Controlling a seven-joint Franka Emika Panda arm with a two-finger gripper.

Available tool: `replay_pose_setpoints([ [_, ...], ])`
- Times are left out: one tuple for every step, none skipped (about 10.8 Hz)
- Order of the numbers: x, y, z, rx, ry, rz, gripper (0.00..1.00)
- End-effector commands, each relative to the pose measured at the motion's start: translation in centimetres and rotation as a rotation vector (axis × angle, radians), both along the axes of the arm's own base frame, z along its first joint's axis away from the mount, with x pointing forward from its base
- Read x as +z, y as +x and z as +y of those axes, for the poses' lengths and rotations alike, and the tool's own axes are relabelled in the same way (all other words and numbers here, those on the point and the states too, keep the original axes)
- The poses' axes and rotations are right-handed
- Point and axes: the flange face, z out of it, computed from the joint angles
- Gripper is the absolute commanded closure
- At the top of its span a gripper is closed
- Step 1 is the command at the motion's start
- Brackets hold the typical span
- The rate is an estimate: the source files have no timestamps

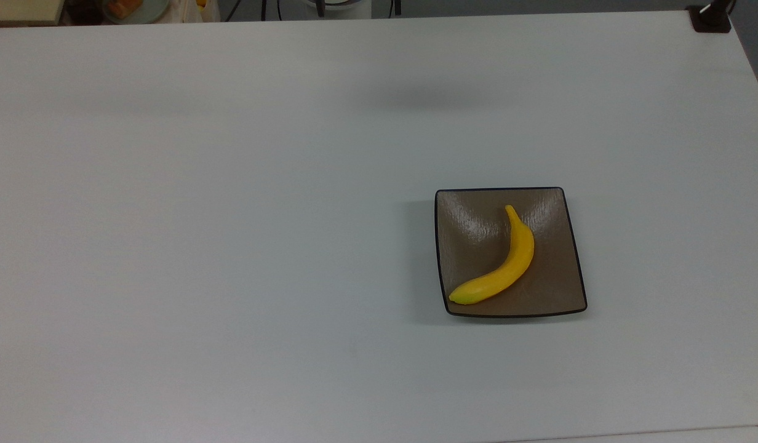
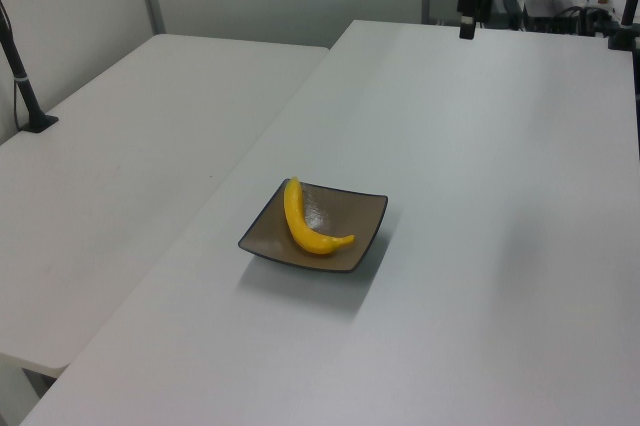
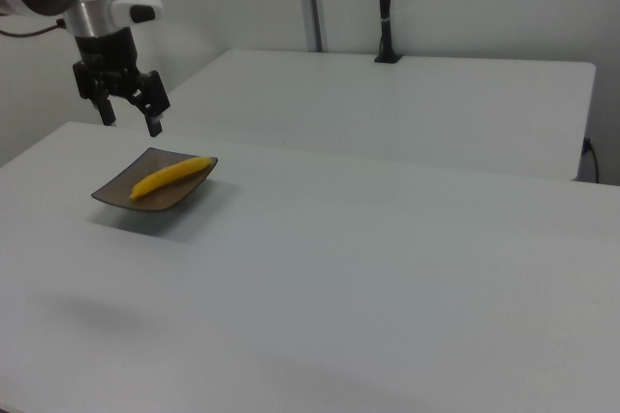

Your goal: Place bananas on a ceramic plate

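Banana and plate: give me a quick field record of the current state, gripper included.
banana: lying curved inside the plate, free of any grip
plate: square, brown, flat on the white table
gripper: in the right view, above and nearer the camera than the plate, jaws spread, holding nothing
task state: banana on plate, placement looks done

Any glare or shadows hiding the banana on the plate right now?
Top view: pale glare streaks on the ceramic plate beside the banana, which is unhidden; soft shadow off the plate's left edge. Left view: a small highlight on the plate. Right view: no glare.
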Motion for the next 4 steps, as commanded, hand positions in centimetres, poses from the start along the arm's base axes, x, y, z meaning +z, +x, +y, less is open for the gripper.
replay_pose_setpoints([
  [-1.26, -0.08, -1.24, 0.159, -0.01, -0.042, 0.0],
  [-1.4, 0.13, -1.13, 0.159, -0.01, -0.043, 0.0],
  [-1.47, 0.12, -1.13, 0.157, -0.01, -0.042, 0.0],
  [-1.41, 0.07, -1.15, 0.156, -0.011, -0.042, 0.0],
])
